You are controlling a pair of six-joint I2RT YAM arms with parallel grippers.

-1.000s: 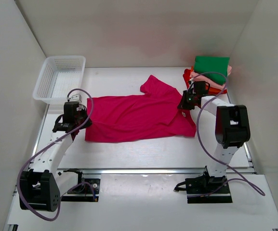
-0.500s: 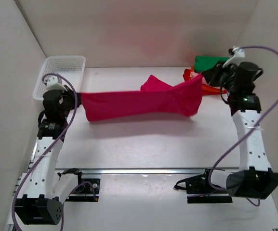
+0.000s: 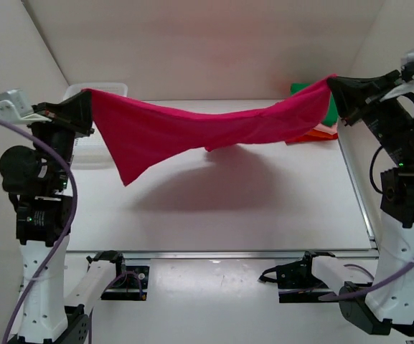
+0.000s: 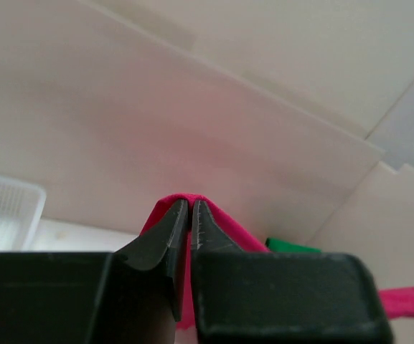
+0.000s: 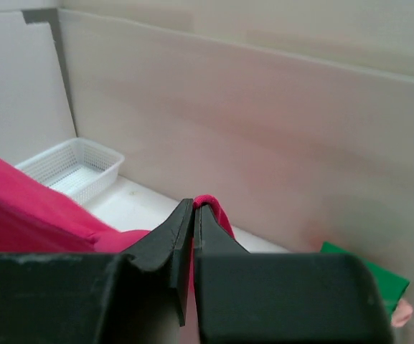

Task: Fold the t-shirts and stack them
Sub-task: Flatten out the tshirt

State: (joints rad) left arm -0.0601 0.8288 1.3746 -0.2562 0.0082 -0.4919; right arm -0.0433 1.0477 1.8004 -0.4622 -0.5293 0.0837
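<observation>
Since it left the table (image 3: 264,215), the magenta t-shirt (image 3: 192,132) hangs between my left hand (image 3: 86,115) and right hand (image 3: 333,92), both pinching it. Folding can start once it is laid flat on the table.

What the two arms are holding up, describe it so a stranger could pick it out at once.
Above the white table, a magenta-pink t-shirt hangs stretched in the air, one end pinched in the left gripper, the other in the right gripper. Unlike the folded shirts stacked at the far right, it is unfolded, off the table and sagging in the middle.
</observation>
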